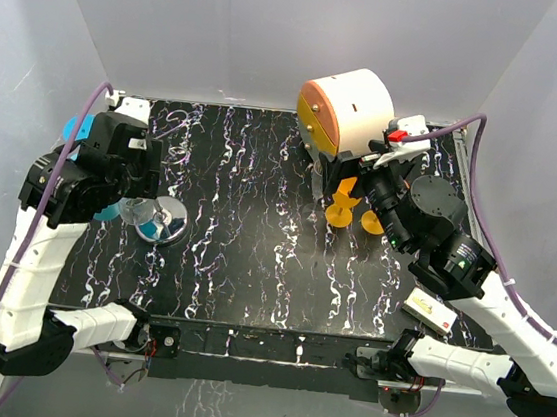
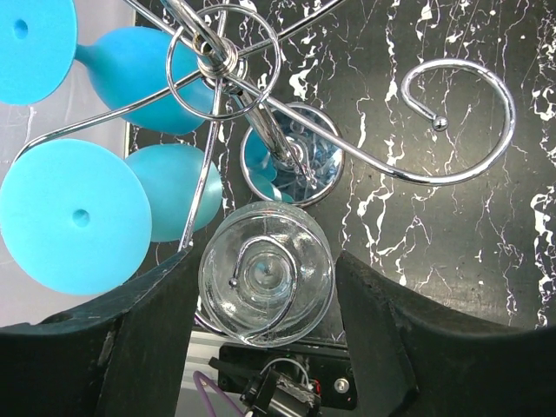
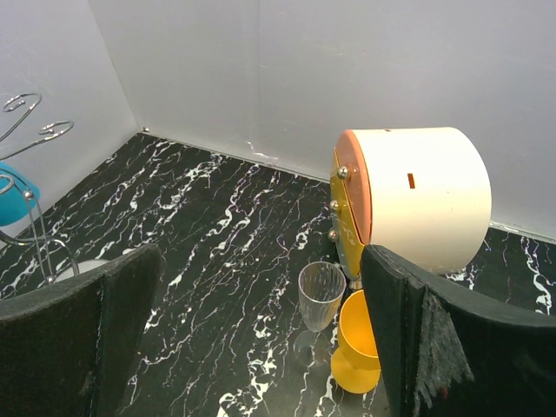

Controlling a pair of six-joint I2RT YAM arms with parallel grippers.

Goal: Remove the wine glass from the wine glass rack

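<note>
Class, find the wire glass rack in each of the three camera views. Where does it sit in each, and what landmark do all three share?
Top view: the rack stands at the left, half hidden under the left arm.
Left wrist view: the rack fills the upper half, seen from above.
Right wrist view: only its curled wire tips show, at the far left edge.
Shared landmark: the black marbled table.

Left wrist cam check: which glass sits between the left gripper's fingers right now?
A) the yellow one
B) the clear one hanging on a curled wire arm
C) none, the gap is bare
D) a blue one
B: in the left wrist view the clear wine glass hangs on a curled arm of the wine glass rack, flanked by the left gripper; the blue glasses hang off to one side.
</note>
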